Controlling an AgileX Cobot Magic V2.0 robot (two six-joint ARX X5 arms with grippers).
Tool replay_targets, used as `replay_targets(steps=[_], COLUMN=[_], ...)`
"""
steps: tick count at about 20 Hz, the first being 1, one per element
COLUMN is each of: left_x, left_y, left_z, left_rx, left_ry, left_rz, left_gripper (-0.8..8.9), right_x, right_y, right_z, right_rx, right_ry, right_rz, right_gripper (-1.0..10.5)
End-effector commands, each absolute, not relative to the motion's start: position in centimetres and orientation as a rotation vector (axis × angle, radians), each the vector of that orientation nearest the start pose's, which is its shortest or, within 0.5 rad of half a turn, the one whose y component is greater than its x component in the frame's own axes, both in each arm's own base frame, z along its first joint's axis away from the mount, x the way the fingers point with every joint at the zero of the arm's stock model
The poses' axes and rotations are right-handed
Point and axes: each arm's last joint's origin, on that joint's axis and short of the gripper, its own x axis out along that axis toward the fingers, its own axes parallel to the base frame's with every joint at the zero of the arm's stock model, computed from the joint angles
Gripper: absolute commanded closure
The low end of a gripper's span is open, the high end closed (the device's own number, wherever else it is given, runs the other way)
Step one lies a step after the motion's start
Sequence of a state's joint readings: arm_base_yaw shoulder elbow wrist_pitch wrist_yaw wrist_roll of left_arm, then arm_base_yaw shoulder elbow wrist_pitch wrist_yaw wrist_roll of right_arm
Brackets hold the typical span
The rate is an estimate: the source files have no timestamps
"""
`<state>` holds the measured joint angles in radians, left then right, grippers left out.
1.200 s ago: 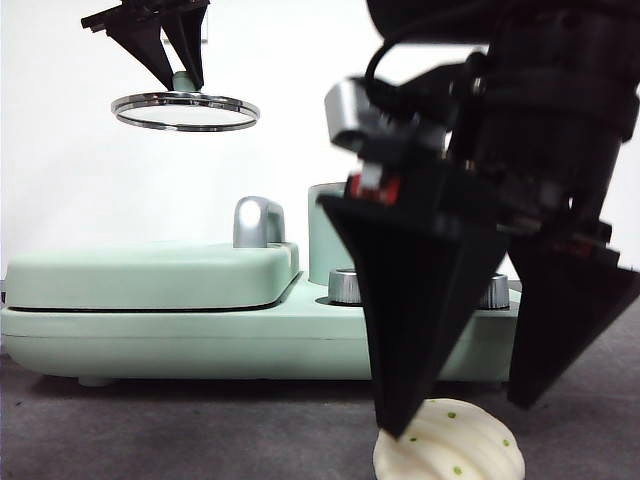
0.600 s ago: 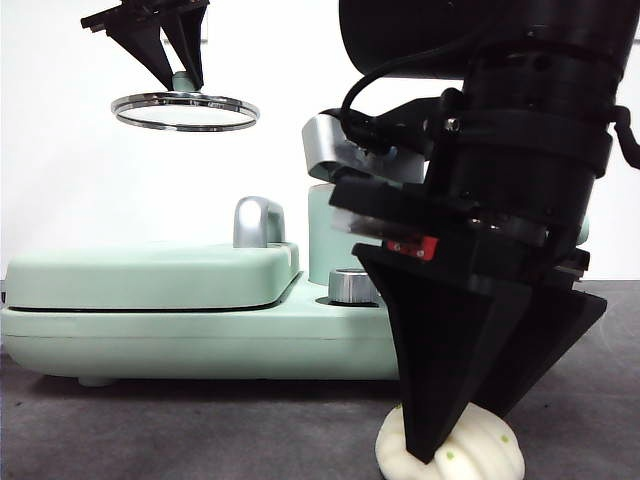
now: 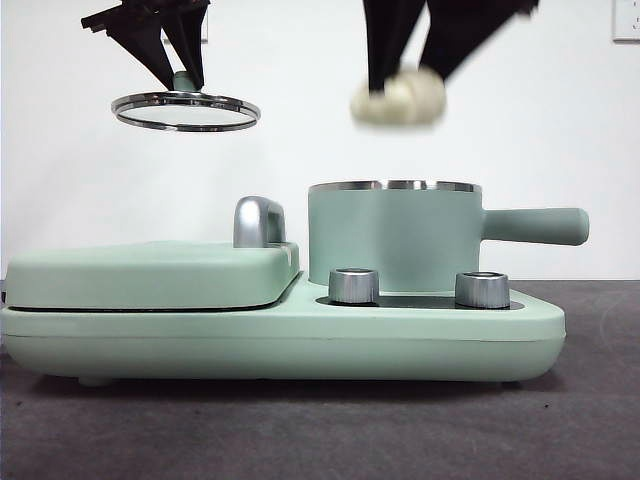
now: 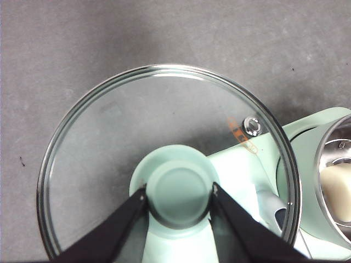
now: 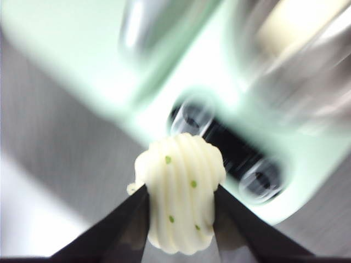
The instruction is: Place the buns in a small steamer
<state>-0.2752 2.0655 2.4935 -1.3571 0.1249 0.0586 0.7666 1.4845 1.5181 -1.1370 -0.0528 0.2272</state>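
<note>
As seen in the front view, the right gripper (image 3: 400,95) hangs high over the table, its two black jaws pinching the ridged bun (image 3: 398,98), blurred, above the open steel rim of the small steamer (image 3: 394,238), whose long axis is level and whose straight handle (image 3: 535,225) points sideways, level with the table, away from the flat griddle lid (image 3: 150,272); up at the other side the left gripper (image 3: 178,72) grips the green knob of the glass lid (image 3: 186,110), held level and well clear of the pot. In the left wrist view, the jaws close narrowly on either side of the knob (image 4: 180,192), and the smooth cream bun (image 4: 335,185) lies inside the steamer. In the right wrist view, the ridged bun (image 5: 180,192) sits squeezed between the jaws at its flanks, ridges running roughly along the jaws. Judged from its pale, doughy look, the bun is light, soft and easily dented, so a gentle hold across its widest middle suits it; its domed side faces the camera, and being nearly round it has no marked long axis.
</note>
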Motion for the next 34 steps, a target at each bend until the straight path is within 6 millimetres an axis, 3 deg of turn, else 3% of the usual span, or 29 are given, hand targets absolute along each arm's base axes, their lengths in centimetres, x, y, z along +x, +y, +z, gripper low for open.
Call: replay_targets(steps=[1, 4, 6, 9, 13, 20, 23, 27, 29, 31, 34], left_x=[37.9, 37.9, 37.8, 37.8, 37.7, 37.8, 37.8, 37.8, 37.8, 37.8, 37.8], left_y=[-11.4, -11.6, -11.7, -11.9, -11.9, -11.9, -11.9, -11.9, -11.9, -11.9, -11.9], left_z=[43.0, 43.0, 42.9, 42.9, 42.9, 42.9, 42.9, 42.9, 42.9, 42.9, 42.9], left_rx=[0.116, 0.118, 0.119, 0.121, 0.122, 0.122, 0.122, 0.122, 0.123, 0.122, 0.122], left_ry=[0.851, 0.853, 0.856, 0.856, 0.857, 0.857, 0.857, 0.857, 0.857, 0.857, 0.858], left_rz=[-0.404, -0.409, -0.411, -0.415, -0.417, -0.416, -0.416, -0.416, -0.416, -0.416, -0.416], left_gripper=[7.00, 7.00, 7.00, 7.00, 7.00, 7.00, 7.00, 7.00, 7.00, 7.00, 7.00], right_x=[23.0, 26.8, 29.3, 32.2, 34.6, 36.1, 36.2, 36.2, 36.2, 36.1, 35.3], right_y=[19.1, 18.1, 17.9, 18.0, 18.3, 19.0, 19.1, 19.1, 19.0, 19.0, 18.5], right_z=[36.6, 37.1, 36.4, 34.1, 31.1, 28.6, 28.5, 28.5, 28.5, 29.1, 31.9], right_rx=[-0.219, -0.217, -0.218, -0.231, -0.251, -0.262, -0.259, -0.260, -0.262, -0.259, -0.264], right_ry=[1.088, 1.125, 1.166, 1.221, 1.271, 1.309, 1.296, 1.303, 1.305, 1.290, 1.251], right_rz=[0.582, 0.514, 0.477, 0.448, 0.427, 0.425, 0.427, 0.426, 0.424, 0.425, 0.412], right_gripper=[7.9, 7.9, 7.9, 7.9, 7.9, 7.9, 7.7, 5.8, 5.6, 5.6, 5.6])
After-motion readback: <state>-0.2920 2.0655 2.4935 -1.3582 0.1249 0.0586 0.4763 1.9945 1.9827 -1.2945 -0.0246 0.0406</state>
